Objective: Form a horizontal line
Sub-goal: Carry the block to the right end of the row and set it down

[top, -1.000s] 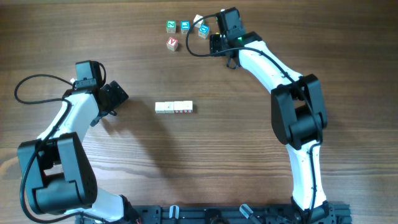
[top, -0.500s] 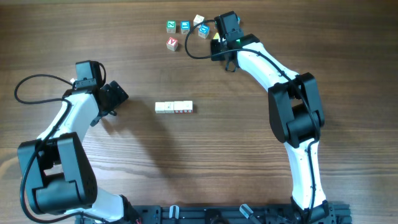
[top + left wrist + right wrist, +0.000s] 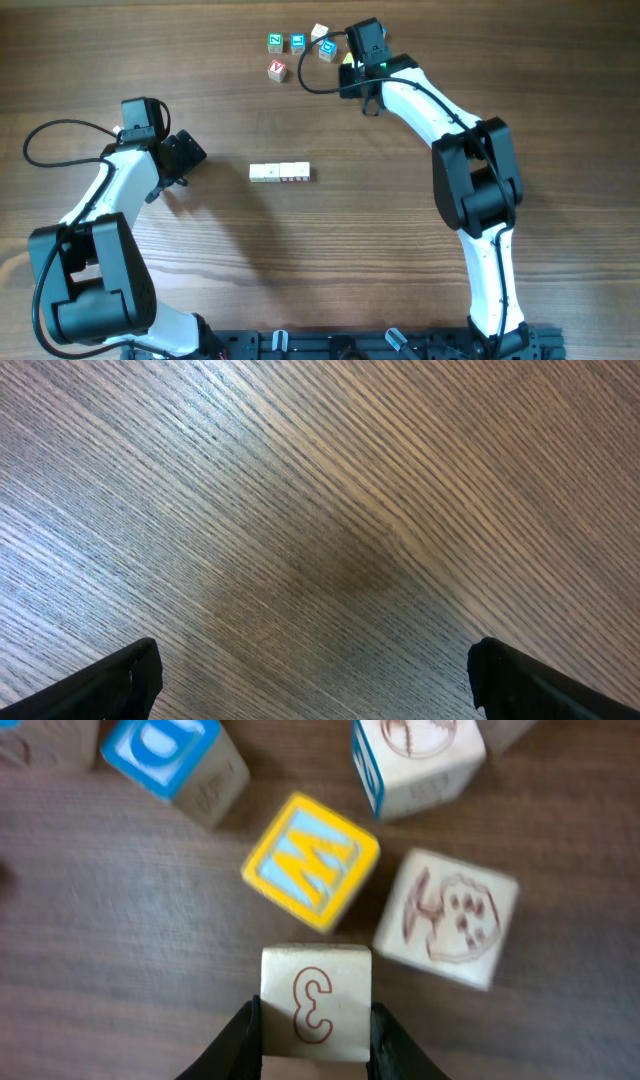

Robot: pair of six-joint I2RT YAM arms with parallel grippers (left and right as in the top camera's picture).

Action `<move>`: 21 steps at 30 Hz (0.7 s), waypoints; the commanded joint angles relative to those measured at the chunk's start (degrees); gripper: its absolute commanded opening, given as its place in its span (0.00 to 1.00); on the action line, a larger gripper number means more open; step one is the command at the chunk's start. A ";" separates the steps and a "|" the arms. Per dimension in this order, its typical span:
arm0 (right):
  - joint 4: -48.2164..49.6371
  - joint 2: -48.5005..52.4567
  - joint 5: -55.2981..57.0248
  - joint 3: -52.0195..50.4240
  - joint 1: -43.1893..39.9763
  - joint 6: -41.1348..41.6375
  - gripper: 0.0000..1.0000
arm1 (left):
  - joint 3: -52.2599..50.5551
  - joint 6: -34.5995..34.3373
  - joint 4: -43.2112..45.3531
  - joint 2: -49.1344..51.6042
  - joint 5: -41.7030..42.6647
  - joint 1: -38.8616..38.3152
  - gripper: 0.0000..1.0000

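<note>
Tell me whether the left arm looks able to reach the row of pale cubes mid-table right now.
Probably yes. The left arm sits beside the row of pale cubes, jaws wide open, with only bare table between them.

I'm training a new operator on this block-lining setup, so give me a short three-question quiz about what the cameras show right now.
1. True or false: the left gripper holds a cube.
2. Which cube sits between the fingers of the right gripper? A) yellow W cube; B) pale cube with a red mark; C) blue-faced cube.
3. In the overhead view, is the colourful cluster above or below the whitish row?
Key: 1 false, it is open over bare table; 2 B; 3 above.
</note>
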 commanded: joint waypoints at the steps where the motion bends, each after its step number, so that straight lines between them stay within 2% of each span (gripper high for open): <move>1: -2.97 -6.62 -0.74 -0.31 0.11 -0.07 0.25 | -0.37 -0.55 0.02 0.28 -0.35 0.35 1.00; 6: -13.29 -13.92 -5.84 -0.31 0.13 0.11 0.24 | -0.37 -0.55 0.02 0.31 -0.35 0.37 1.00; 10: -24.09 -14.73 -14.93 -0.50 0.13 0.13 0.23 | -0.37 -0.55 0.02 0.28 -0.35 0.37 1.00; 12: -27.52 -14.73 -16.00 -1.62 0.46 0.17 0.23 | -0.37 -0.55 0.00 0.28 -0.35 0.35 1.00; 15: -29.35 -14.73 -16.00 -5.03 1.99 0.68 0.23 | -0.37 -0.55 0.00 0.28 -0.35 0.35 1.00; 21: -26.40 -14.73 -15.96 -12.63 5.75 5.62 0.23 | -0.37 -0.55 0.02 0.28 -0.35 0.35 1.00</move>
